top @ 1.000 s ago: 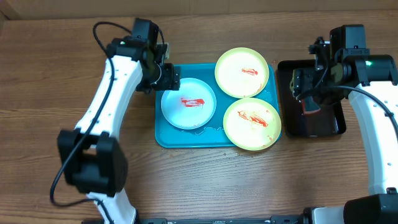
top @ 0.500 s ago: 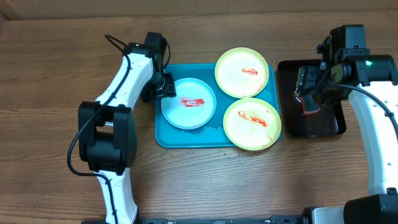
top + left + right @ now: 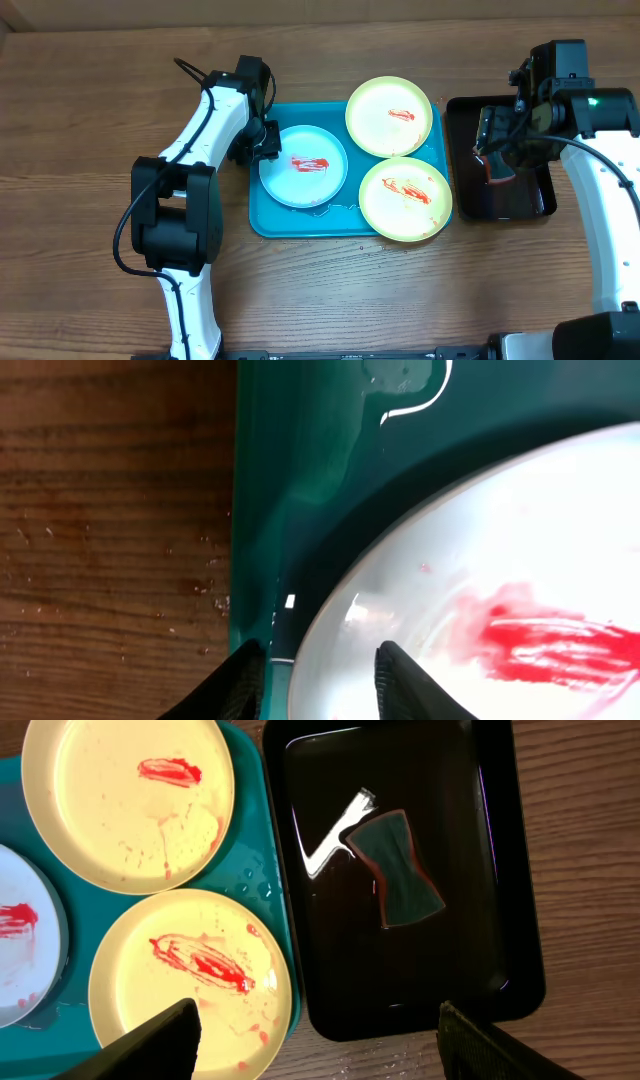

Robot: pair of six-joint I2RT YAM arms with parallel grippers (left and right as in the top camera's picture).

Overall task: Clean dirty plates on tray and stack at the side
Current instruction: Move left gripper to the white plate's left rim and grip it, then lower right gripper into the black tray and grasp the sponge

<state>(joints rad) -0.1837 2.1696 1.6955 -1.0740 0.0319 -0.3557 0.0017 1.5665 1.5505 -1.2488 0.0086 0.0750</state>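
Three sauce-smeared plates lie on the turquoise tray (image 3: 300,225): a pale blue-white plate (image 3: 303,166) at the left and two yellow-green plates (image 3: 389,116) (image 3: 405,199) at the right. My left gripper (image 3: 263,140) is low at the blue-white plate's left edge. In the left wrist view this gripper (image 3: 320,680) straddles the plate's rim (image 3: 300,660), one finger over the tray's edge, the other over the plate (image 3: 480,590); a gap still shows. My right gripper (image 3: 490,150) hangs open above the black tray (image 3: 540,205), holding nothing.
A dark sponge (image 3: 395,868) lies in the glossy black tray (image 3: 520,990), right of the turquoise tray (image 3: 255,870). Water beads and a small puddle (image 3: 400,375) sit on the turquoise tray. Bare wooden table surrounds both trays.
My left arm swung in and lowered to the blue-white plate's left rim, and its jaws narrowed around that rim. The right arm barely moved.
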